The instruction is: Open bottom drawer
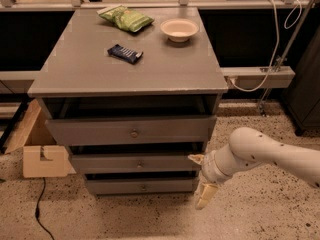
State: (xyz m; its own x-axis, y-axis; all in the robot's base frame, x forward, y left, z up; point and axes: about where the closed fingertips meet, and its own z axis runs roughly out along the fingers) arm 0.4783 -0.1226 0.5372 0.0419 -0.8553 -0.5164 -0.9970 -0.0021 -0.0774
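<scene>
The grey cabinet has three drawers. The bottom drawer (142, 186) has the slimmest front and a small round knob at its centre; it sits just above the floor, pushed in beneath the middle drawer (140, 164). My gripper (200, 178) is low at the cabinet's front right corner, just right of the bottom drawer's front and well right of the knob. Its two cream fingers (205, 196) are spread apart, one above the other, holding nothing. The white arm (270, 156) reaches in from the right.
The top drawer (132, 131) has the tallest front. On the cabinet top (165, 69) lie a green bag (126, 18), a white bowl (179, 29) and a dark snack bar (125, 53). A cardboard box (37, 154) stands on the floor at the left, with a black cable (39, 214) nearby.
</scene>
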